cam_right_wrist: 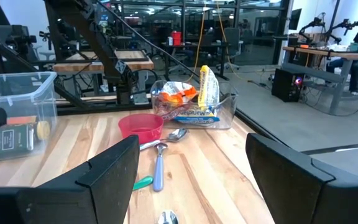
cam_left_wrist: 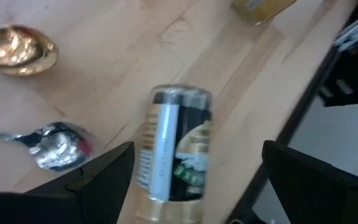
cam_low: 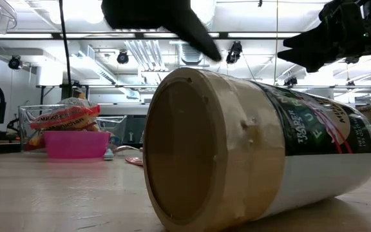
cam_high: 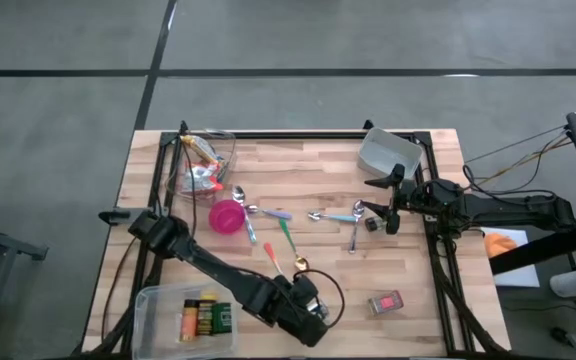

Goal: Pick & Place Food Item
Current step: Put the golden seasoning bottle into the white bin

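A jar (cam_left_wrist: pixel 176 155) with a tan lid and a green-and-black label lies on its side on the wooden table, close to the near edge; the low view shows its lid end (cam_low: pixel 192 151) up close. My left gripper (cam_left_wrist: pixel 194 180) hangs open above it, slanting down, one finger on either side and apart from it. In the high view this gripper (cam_high: pixel 313 318) covers the jar. My right gripper (cam_high: pixel 376 208) waits open and level at the table's right side, nothing between its fingers (cam_right_wrist: pixel 188 180).
A clear bin (cam_high: pixel 158 300) with packs stands at the near left, and a clear tub of snack bags (cam_high: pixel 203 165) at the far left. A pink bowl (cam_high: pixel 226 216), several spoons (cam_high: pixel 268 212), a gold spoon (cam_left_wrist: pixel 17 50), a red item (cam_high: pixel 386 302) and a grey container (cam_high: pixel 386 152) lie around.
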Motion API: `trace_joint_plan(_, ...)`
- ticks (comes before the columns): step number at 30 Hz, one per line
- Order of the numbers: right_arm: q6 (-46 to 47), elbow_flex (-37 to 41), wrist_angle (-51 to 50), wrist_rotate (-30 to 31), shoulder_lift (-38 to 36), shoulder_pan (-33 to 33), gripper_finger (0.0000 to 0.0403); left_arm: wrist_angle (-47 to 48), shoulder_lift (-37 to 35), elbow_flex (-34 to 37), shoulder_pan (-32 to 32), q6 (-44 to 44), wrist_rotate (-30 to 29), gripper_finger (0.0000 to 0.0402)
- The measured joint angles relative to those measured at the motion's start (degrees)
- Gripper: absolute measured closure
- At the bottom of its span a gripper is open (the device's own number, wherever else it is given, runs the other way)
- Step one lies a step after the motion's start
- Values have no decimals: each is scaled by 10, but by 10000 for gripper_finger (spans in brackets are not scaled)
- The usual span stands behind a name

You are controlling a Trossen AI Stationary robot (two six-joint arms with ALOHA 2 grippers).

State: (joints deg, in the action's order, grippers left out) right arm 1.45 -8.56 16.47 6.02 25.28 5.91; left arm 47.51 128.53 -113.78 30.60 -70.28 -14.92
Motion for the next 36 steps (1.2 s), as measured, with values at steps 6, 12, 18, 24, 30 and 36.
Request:
trace_joint_plan(6, 0, 0, 0, 0, 0, 0, 113, -68, 0, 46, 5, 8, 3, 45)
trace_joint_plan(12, 0, 0, 0, 0, 0, 0, 113, -142, 0, 90, 5, 42, 18, 45)
trace_joint_plan(18, 0, 0, 0, 0, 0, 0, 113, -198, 0, 132, 6, 45, 34, 45)
trace_joint_plan(24, 0, 0, 0, 0, 1, 0, 113, -224, 3, 163, 7, 45, 47, 45)
trace_joint_plan(30, 0, 0, 0, 0, 1, 0, 113, -225, 4, 171, 6, 44, 51, 45)
trace_joint_plan(36, 0, 0, 0, 0, 0, 0, 113, -220, 4, 176, 5, 44, 51, 46)
